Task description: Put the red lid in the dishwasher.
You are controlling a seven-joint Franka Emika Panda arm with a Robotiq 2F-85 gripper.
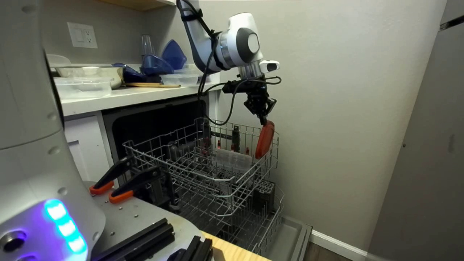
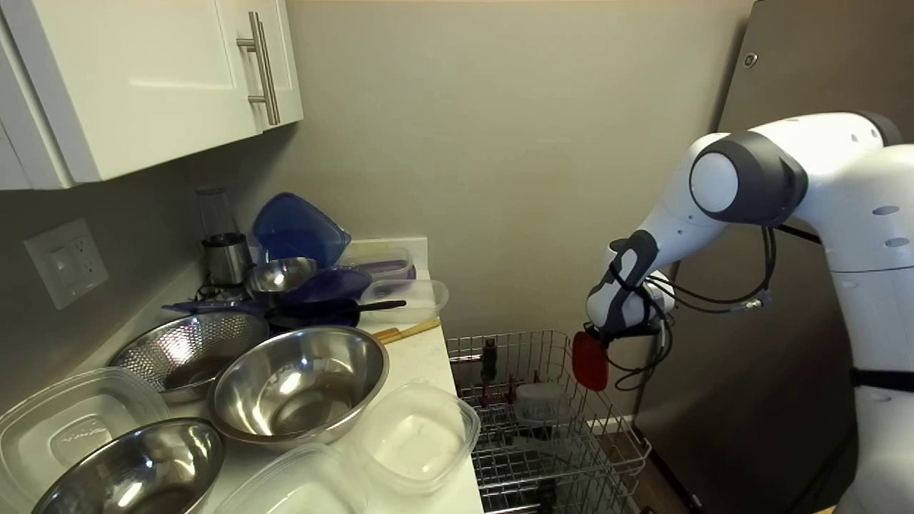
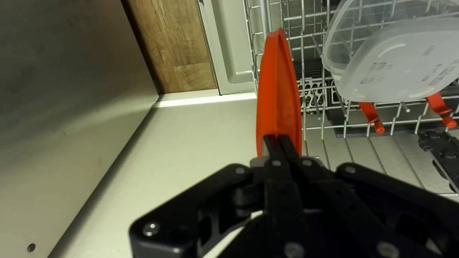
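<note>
The red lid (image 1: 265, 140) hangs nearly upright, edge-on to the wrist camera (image 3: 268, 96), with my gripper (image 3: 278, 137) shut on its near edge. In an exterior view the fingertips meet the top of the lid, and the lid's lower end stands at the wall-side corner of the upper wire rack. Whether it touches the wires I cannot tell. In an exterior view the lid's broad face (image 2: 590, 361) shows. The dishwasher (image 1: 156, 119) stands open, its upper rack pulled out.
A clear plastic container (image 1: 233, 159) lies in the upper rack, beside red clips (image 3: 371, 116). A lower rack holds a dark basket (image 1: 264, 194). The wall (image 1: 326, 145) is close by. Steel bowls (image 2: 300, 382) and blue plastic items (image 2: 300, 228) crowd the counter.
</note>
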